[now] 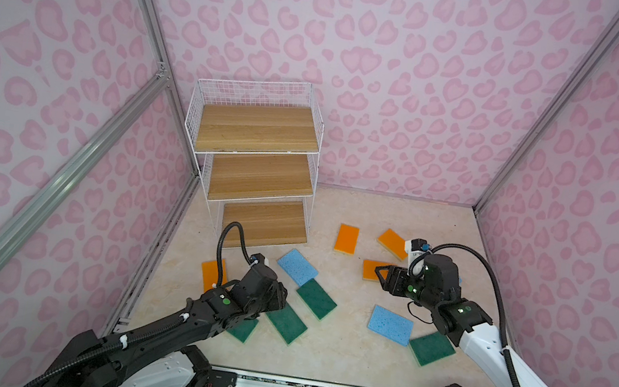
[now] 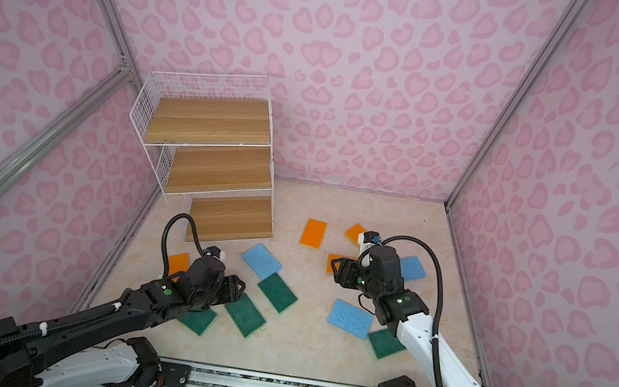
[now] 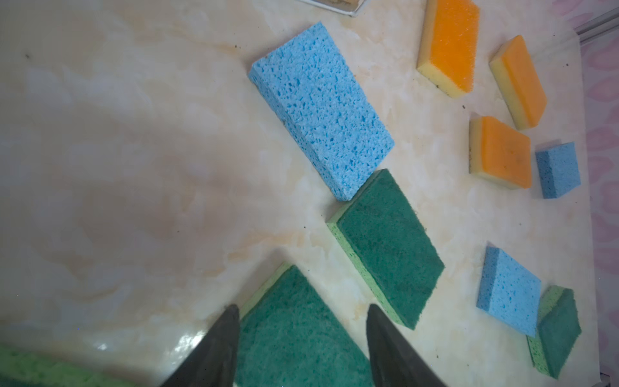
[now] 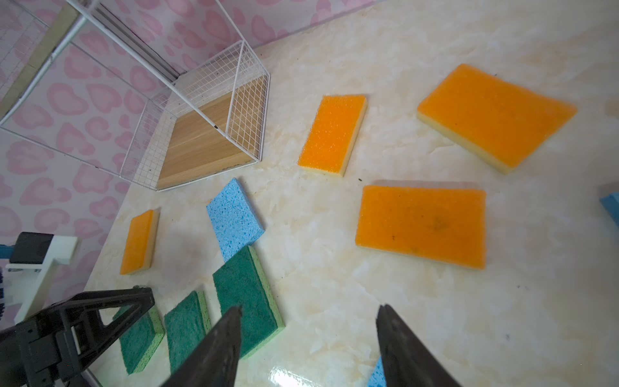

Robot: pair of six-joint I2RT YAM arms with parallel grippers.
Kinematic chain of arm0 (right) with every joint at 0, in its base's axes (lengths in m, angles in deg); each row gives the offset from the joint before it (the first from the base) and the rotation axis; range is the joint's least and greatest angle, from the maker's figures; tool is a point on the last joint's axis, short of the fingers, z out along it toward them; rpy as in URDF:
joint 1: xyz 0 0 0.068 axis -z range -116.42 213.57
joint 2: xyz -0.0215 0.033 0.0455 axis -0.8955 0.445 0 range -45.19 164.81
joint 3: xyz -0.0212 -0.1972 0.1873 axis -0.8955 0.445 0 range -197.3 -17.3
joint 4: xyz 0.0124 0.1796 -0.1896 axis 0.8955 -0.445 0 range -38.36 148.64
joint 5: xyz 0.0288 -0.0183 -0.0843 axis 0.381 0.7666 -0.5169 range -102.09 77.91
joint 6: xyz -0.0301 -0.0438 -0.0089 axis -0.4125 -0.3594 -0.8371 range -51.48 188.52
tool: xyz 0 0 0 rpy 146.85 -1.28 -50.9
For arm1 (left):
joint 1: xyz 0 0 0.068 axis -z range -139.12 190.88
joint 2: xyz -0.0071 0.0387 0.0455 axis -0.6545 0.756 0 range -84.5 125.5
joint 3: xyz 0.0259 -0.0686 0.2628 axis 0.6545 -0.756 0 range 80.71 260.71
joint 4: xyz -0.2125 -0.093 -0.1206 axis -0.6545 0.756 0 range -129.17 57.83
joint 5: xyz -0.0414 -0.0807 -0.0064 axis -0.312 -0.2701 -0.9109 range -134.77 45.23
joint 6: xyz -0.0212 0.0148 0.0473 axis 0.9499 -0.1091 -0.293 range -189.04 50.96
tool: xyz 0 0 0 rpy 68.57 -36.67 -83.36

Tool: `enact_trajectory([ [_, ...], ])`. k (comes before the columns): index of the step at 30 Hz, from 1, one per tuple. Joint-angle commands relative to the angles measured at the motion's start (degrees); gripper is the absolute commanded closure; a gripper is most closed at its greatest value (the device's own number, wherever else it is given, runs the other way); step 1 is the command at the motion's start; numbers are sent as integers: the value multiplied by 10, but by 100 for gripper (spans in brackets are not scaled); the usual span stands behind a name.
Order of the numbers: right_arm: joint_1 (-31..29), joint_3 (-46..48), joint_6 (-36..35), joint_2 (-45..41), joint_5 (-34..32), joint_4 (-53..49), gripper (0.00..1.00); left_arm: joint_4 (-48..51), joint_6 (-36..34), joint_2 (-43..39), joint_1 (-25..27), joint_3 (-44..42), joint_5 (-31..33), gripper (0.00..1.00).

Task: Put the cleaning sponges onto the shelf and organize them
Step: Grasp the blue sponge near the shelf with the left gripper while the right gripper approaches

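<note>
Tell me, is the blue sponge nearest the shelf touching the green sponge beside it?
Touching. In the left wrist view the blue sponge butts its end corner against the green sponge, with no gap showing between them.

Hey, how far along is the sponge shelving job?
Done: nothing; the shelf is bare on all tiers. In hand: the left gripper stands open over a green sponge; the right gripper is open, empty, near an orange sponge. Left: every visible sponge lies on the table.
</note>
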Motion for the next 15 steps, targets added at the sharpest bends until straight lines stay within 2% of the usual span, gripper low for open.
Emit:
enact_trajectory([
  [1, -2, 3, 17, 20, 16, 44, 35, -52, 46, 47, -15, 19, 15, 41],
  [9, -2, -12, 32, 62, 14, 80, 35, -114, 84, 164, -45, 68, 38, 44],
  [15, 0, -32, 32, 93, 21, 83, 35, -134, 87, 232, -58, 109, 40, 46],
])
